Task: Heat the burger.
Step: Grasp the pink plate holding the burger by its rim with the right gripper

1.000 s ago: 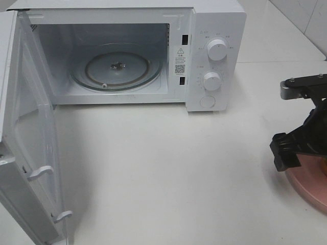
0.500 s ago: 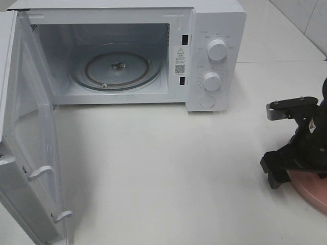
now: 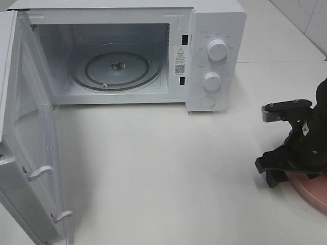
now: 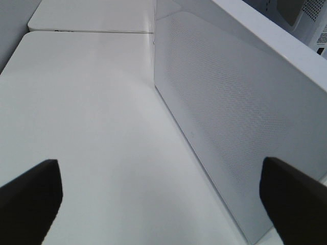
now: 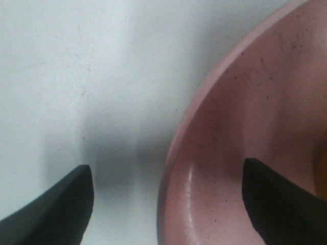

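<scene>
Our right fingers (image 5: 56,209) gape astride the stiff rim of the pink plate (image 5: 176,153), left fingers (image 4: 30,199) wide too, so we'd grip there, the hidden burger being likely soft and topple-prone.

The round burger (image 5: 324,169) shows only as a narrow golden-brown sliver of glossy bun. It sits inside the pink round plate (image 5: 230,153), near the right edge of the bench (image 3: 168,168). Its other layers and pose cannot be determined.

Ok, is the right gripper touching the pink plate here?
Cannot tell. In the right wrist view the right gripper straddles the rim of the pink plate, jaws open; whether the inner finger rests on it is hidden.
</scene>
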Available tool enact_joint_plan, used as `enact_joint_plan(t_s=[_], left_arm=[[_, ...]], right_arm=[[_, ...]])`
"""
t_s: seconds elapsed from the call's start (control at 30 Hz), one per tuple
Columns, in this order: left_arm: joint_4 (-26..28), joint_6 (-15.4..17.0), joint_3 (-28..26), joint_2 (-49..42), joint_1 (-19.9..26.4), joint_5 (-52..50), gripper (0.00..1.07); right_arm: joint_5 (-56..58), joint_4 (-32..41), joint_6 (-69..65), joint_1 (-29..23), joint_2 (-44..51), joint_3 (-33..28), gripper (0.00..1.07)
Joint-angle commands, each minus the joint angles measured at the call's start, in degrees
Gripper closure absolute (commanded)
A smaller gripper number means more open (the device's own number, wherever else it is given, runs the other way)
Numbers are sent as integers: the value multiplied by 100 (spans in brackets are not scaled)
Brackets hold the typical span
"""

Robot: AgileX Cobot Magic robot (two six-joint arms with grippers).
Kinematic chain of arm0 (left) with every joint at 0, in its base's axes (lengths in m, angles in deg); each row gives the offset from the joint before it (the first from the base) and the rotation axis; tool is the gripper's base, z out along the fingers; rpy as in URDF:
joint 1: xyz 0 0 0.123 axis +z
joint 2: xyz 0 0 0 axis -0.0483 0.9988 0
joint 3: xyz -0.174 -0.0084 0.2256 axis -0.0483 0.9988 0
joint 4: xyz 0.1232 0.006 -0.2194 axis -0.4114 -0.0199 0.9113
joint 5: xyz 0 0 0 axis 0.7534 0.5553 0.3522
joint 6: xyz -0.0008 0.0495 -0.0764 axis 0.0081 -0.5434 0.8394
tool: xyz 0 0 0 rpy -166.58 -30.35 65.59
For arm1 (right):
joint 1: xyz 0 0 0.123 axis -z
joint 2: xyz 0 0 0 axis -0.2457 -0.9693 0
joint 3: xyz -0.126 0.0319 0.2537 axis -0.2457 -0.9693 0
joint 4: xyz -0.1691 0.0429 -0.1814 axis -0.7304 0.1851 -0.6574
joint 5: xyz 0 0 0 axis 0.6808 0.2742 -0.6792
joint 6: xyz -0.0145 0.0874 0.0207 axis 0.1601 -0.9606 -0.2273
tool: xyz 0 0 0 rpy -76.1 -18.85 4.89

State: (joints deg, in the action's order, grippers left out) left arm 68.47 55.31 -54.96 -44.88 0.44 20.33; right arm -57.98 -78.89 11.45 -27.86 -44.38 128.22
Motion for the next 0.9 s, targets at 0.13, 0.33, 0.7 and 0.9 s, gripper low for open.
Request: enact_joint_plan(t_s=[0.13,0.33,0.7,0.9], left_arm=[[29,-11,17,-103,-40,-40,9],[29,-11,17,-103,-40,-40,9],[29,-11,17,-103,-40,-40,9],[29,-11,17,-103,-40,-40,9]], right_arm=[[-29,-17,23,40,-23,34,32],[-17,-57,23,40,-23,34,38],[-34,-160,-69,40,-223,34,40],[-11,-160,-109,40,-252,34,72]])
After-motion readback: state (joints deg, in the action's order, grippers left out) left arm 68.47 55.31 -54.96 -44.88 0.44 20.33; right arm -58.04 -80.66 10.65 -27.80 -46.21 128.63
